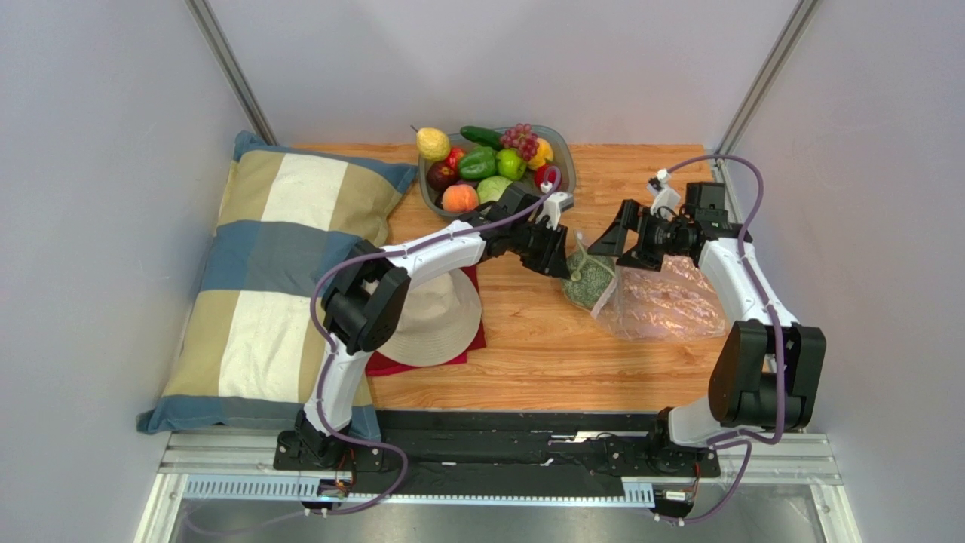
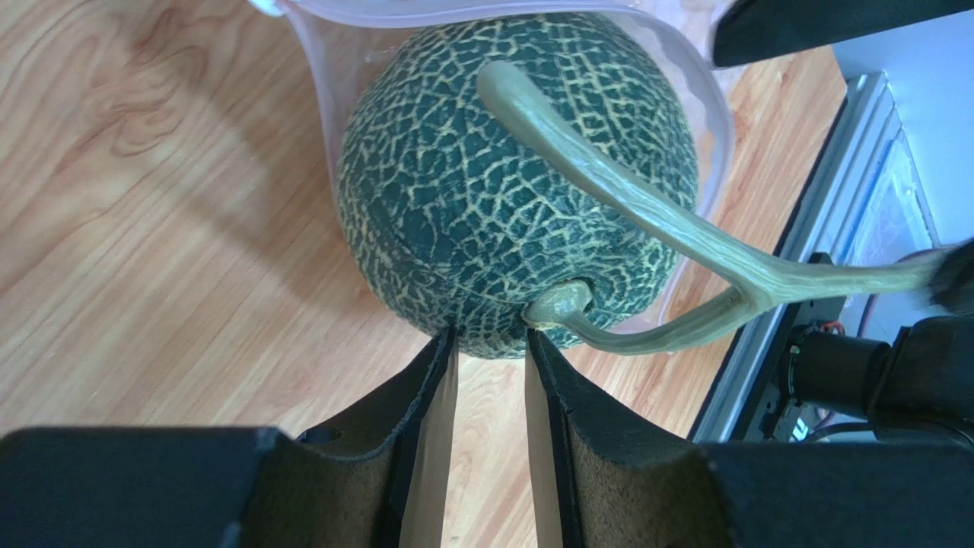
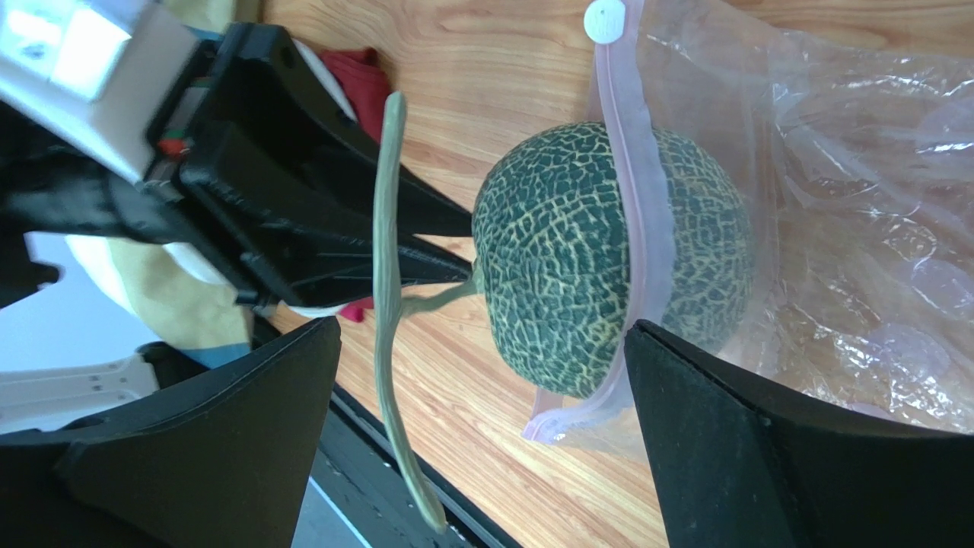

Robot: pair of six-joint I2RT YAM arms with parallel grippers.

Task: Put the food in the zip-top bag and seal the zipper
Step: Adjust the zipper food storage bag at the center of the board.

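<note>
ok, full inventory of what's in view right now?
melon: 1, green netted, part-way into the bag mouth
zip-top bag: 1, clear, right of centre on table
zipper: 1, pink, across the melon, unsealed
bowl: 1, grey, far table edge
food in bowl: several, mixed colours
pillow: 1, blue/tan/cream, left side
hat: 1, beige, beside pillow
cloth: 1, red, beneath hat
table: 1, wood
left end effector: 1, black, at melon stem
right end effector: 1, black, open, at bag mouth

A plaid pillow [image 1: 272,283] lies left of a beige hat [image 1: 436,322] on a red cloth [image 1: 391,364], grey bowl [image 1: 569,172] behind.
</note>
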